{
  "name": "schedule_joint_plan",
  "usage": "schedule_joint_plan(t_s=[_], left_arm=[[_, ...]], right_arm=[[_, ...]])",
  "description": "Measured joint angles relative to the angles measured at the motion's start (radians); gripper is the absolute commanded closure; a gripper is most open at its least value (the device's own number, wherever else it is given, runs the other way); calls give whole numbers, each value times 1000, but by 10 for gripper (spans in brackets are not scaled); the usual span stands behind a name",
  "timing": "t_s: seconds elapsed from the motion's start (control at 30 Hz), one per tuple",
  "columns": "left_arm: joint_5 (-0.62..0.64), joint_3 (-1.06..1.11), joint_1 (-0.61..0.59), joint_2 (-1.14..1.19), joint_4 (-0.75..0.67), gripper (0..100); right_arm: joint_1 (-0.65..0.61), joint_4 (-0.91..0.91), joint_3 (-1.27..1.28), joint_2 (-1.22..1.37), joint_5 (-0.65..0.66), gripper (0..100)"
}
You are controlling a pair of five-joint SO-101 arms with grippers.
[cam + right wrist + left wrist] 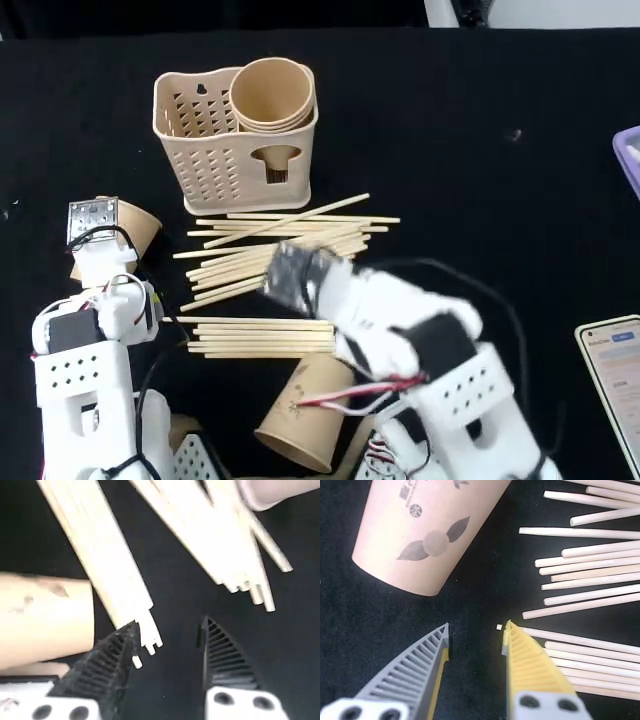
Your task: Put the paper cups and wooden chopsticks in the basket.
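Toward the far side of the black table (480, 150), the basket (215, 165) stands upright. A nest of stacked paper cups (272, 92) sits in its compartment on the right of the high view. Just in front of the basket lie the loose chopsticks (290, 238), roughly parallel, with one stick crossing them at a slant. Nearer the arms, a tidier chopstick bundle (262, 337) lies flat. A tipped cup (305, 410) rests on its side just beyond the bundle, toward the near edge. A second tipped cup (140, 225) lies on its side to the left of the loose chopsticks, beside the left arm's tip.

The left gripper (475, 626) hovers over bare cloth. Its grey and yellow fingers are moderately apart and hold nothing. In its wrist view, the second tipped cup's narrow end lies ahead of the fingers, and the chopstick ends lie to the side of the yellow finger.

The right gripper (170, 627) has its black fingers parted, with nothing between them. The ends of the chopstick bundle lie just beside one fingertip, and the tipped cup lies alongside that same finger. In the high view, the right arm (420, 345) extends over the gap between the two groups of sticks.

At the right edge of the table lie a phone (612, 375) and, farther back, a purple object (630, 160).
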Motion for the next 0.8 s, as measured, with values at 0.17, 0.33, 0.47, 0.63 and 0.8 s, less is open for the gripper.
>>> schedule_joint_plan(t_s=[0.17, 0.33, 0.47, 0.63, 0.8], left_arm=[[0, 0, 0, 0, 0, 822], [0, 0, 0, 0, 0, 822], [0, 0, 0, 0, 0, 822], [0, 0, 0, 0, 0, 821], [0, -28, -72, 0, 0, 819]], right_arm=[[-2, -89, 226, -104, 35, 801], [-2, -135, 256, -114, 40, 801], [-18, -100, 221, -114, 40, 801], [-44, 44, 41, -115, 32, 801], [-98, 58, 29, -81, 15, 801]])
